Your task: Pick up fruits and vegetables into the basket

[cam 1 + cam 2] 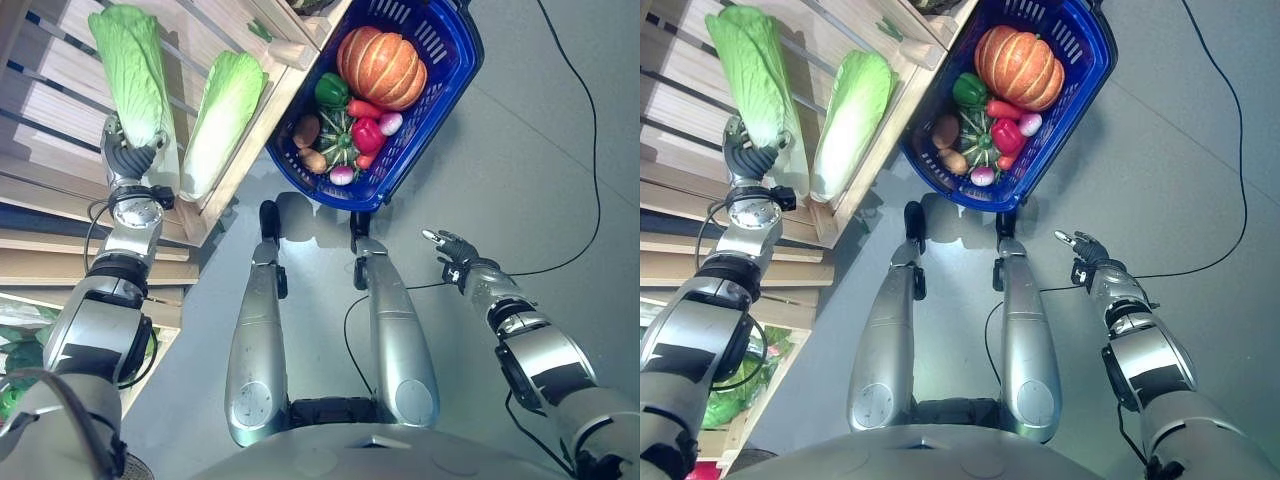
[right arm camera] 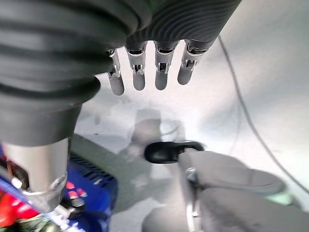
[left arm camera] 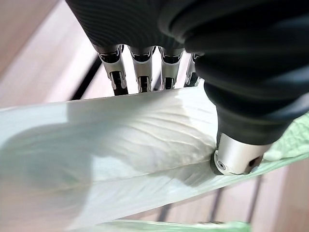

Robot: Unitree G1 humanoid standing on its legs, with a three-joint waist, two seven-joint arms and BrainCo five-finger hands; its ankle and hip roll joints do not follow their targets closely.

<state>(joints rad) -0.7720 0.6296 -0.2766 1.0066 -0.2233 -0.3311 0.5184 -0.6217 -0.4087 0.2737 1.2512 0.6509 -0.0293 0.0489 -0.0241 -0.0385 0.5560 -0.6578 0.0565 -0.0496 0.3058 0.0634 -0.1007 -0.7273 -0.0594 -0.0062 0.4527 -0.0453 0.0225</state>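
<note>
My left hand (image 1: pixel 128 155) is shut on the pale base of a napa cabbage (image 1: pixel 130 65) at the slatted wooden shelf (image 1: pixel 60 215). In the left wrist view its fingers (image 3: pixel 141 79) curl behind the white stalk (image 3: pixel 120 145) and the thumb (image 3: pixel 236 157) presses on the front. A second napa cabbage (image 1: pixel 222 118) leans in the shelf to the right of it. The blue basket (image 1: pixel 455 60) stands on the floor beside the shelf, holding a pumpkin (image 1: pixel 380 67), a green pepper (image 1: pixel 331 90), a red pepper (image 1: pixel 367 134) and several smaller vegetables. My right hand (image 1: pixel 450 250) hangs open over the floor, fingers (image 2: pixel 138 77) straight.
The shelf's front edge (image 1: pixel 255 140) runs between the cabbages and the basket. More leafy greens (image 1: pixel 740 390) lie on a lower shelf level at the left. Grey floor (image 1: pixel 520 150) stretches to the right of the basket.
</note>
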